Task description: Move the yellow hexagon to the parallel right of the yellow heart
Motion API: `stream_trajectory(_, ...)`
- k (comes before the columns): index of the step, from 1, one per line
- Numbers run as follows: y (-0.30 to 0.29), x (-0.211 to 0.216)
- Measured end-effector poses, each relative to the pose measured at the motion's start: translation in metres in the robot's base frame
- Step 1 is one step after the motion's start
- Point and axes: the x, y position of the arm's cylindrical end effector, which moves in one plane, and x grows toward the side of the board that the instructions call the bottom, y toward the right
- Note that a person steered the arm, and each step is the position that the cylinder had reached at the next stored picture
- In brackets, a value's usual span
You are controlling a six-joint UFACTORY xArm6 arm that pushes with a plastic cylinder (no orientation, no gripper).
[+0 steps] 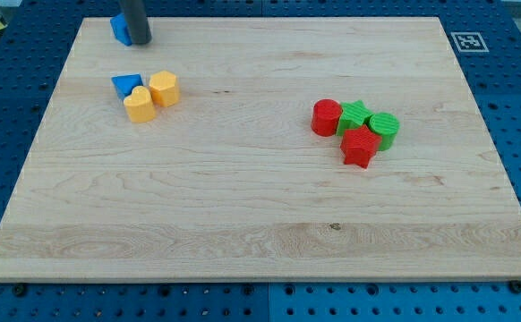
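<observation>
nearest the camera lay a bare stretch of the wooden desk (243,241), with nothing on it along the view's bottom. farther up on the view's right sat a tight cluster: a red block with points (360,148) in front, a red cylinder (326,117), a green star-like block (354,116) and a green cylinder (385,129), all touching or just beside one another. on the view's left, the yellow hexagon (164,88) stood touching the yellow heart (140,104), up and to the heart's right rather than level with it, and a blue triangle (128,85) pressed against the heart's upper left. my tip (139,41) rested at the view's top left, just beside a blue block (121,28) whose shape i could not make out, and well apart from the hexagon. my tool was a plain rod with nothing to open or close, and it held nothing. i judged the task barely begun: the hexagon already lay on the correct side, but it needed nudging down toward the view's bottom until it sat level with the heart.
</observation>
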Motion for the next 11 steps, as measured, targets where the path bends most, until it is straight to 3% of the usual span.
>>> stream_trajectory(2, 0.0, 0.001)
stream_trajectory(4, 0.0, 0.045)
stream_trajectory(7, -0.025, 0.048)
stream_trajectory(11, 0.009, 0.09)
